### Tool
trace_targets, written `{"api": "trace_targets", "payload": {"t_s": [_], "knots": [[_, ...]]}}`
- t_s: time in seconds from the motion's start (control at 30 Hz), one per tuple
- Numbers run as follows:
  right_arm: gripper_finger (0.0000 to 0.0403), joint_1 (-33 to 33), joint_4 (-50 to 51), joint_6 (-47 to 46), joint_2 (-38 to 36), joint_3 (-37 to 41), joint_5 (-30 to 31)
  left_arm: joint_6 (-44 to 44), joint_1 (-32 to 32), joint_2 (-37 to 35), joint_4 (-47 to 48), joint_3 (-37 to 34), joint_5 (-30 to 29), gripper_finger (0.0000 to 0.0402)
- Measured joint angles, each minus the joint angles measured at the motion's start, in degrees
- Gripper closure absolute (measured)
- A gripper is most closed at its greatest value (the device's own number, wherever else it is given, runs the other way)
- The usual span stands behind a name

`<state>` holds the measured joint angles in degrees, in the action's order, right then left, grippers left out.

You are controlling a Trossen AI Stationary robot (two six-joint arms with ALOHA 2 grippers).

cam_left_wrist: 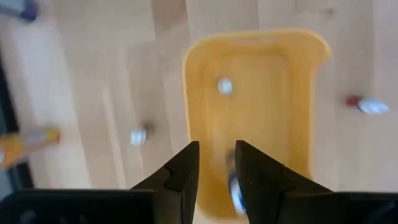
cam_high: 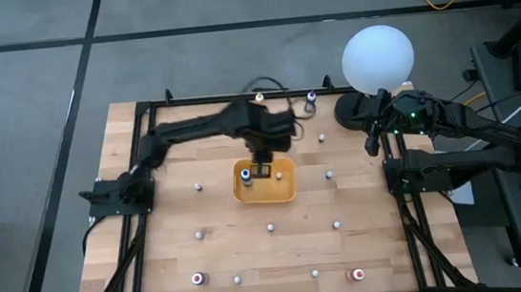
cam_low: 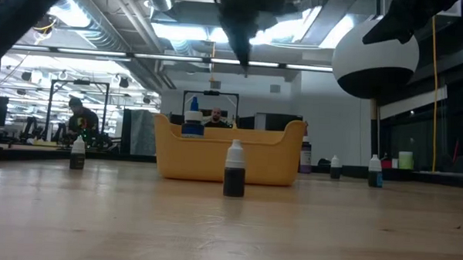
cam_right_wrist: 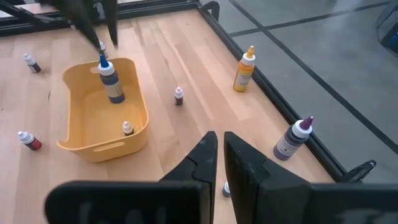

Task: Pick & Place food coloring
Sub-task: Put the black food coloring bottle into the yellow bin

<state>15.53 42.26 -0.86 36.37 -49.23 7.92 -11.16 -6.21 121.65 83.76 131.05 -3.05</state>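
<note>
**Two bottles stand in the yellow tray**

The rounded plastic tray [cam_high: 284, 193] holds a blue-capped bottle [cam_right_wrist: 109, 81] and a tiny white-capped one [cam_right_wrist: 127, 129]. The left claw [cam_high: 263, 171] hangs released just above the blue-capped one. Other food coloring bottles [cam_high: 270, 226] dot the wooden counter [cam_high: 157, 261]. The right claw [cam_right_wrist: 217, 142] is clenched, empty, at the counter's right edge.

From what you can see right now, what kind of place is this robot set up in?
Probably an open-plan lab or workshop: exposed ceiling ducts and strip lights, a person at a desk behind the wooden table, and a concrete floor.
</note>
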Motion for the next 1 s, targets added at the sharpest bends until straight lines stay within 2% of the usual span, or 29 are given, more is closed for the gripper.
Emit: {"api": "trace_targets", "payload": {"t_s": [0.1, 0.2, 0.5, 0.63, 0.77, 1.0], "knots": [[0.0369, 0.0, 0.0, 0.0, 0.0, 0.0, 0.0, 2.3, -0.5, -5.7, 2.4, -4.0, -0.5, 0.0302], [0.0369, 0.0, 0.0, 0.1, 0.0, 0.0, 0.0, 4.3, -0.8, -12.1, 1.1, -11.1, -0.6, 0.0302], [0.0369, 0.0, 0.0, -0.1, 0.0, 0.0, 0.0, 15.5, 0.0, -36.0, -7.9, -44.9, -1.0, 0.0302], [0.0369, 0.0, 0.0, -0.1, 0.0, 0.0, 0.0, 22.0, 1.2, -44.5, -11.7, -56.6, -0.5, 0.0302], [0.0369, 0.0, 0.0, -0.1, 0.0, 0.0, 0.0, 25.9, 3.0, -50.7, -12.2, -64.1, -0.3, 0.03], [0.0369, 0.0, 0.0, -0.2, 0.0, 0.0, 0.0, 24.7, 4.3, -57.4, -14.2, -73.5, 0.1, 0.0269]]}}
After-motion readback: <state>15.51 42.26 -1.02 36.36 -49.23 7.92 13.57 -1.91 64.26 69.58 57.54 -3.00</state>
